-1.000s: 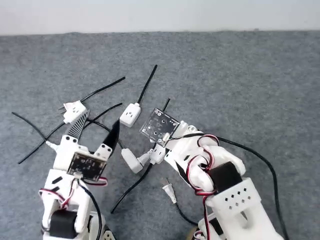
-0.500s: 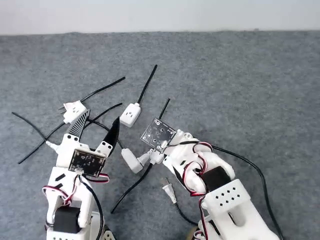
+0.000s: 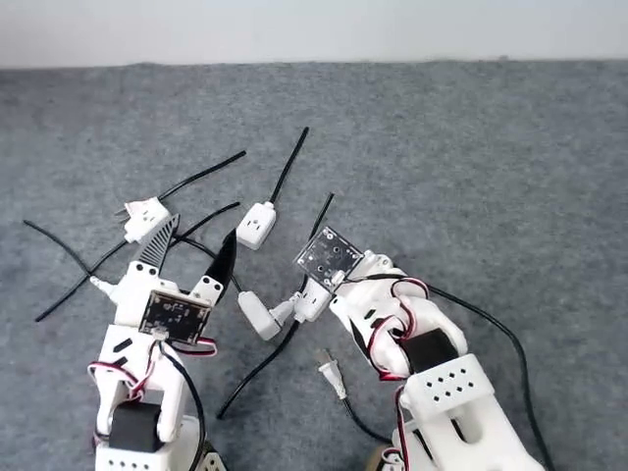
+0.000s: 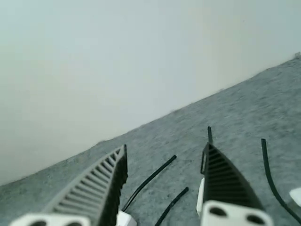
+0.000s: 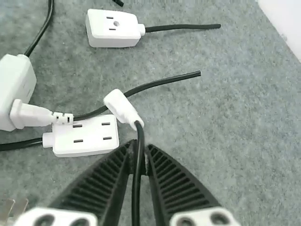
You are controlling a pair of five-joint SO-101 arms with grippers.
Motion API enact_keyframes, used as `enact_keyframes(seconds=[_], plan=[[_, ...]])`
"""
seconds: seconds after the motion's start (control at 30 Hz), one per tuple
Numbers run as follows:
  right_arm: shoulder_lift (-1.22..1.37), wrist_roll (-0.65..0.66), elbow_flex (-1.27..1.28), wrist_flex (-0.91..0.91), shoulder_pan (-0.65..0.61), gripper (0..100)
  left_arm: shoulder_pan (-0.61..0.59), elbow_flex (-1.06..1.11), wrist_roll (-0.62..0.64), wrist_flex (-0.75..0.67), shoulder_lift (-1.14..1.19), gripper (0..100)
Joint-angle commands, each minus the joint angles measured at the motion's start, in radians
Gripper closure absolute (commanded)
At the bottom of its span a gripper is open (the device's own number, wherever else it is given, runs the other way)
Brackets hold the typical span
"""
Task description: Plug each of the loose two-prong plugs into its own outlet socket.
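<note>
progress: seated plug [image 5: 33, 115] looks home in socket block [image 5: 14, 89], so one pair judged done. right tool [image 5: 137, 147] is clamped on the cord [image 5: 137, 134] of held plug [image 5: 120, 107], which is just above near socket [image 5: 84, 136], not in. loose plug [image 3: 332, 375] lies on the tabletop [image 3: 510, 177], untouched. left tool [image 3: 191, 250] has fingers apart and is empty. stray cords [image 3: 201, 177] cross beside far socket [image 3: 147, 214].

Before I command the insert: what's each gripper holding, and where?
The right gripper pinches the black cord just behind its white plug. The left gripper is open, holding nothing.
</note>
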Motion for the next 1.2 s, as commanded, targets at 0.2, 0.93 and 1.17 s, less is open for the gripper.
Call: enact_keyframes(seconds=[0.2,0.93,1.17], plan=[[-0.004,-0.005,0.006,-0.019,0.008,99.1,0.012,0.001,0.008,-0.044,-0.009,74],[-0.005,-0.003,0.018,-0.018,0.004,99.0,0.011,0.001,0.006,-0.044,-0.009,74],[-0.005,0.002,0.031,-0.018,0.001,99.0,0.009,0.002,0.006,-0.044,-0.009,74]])
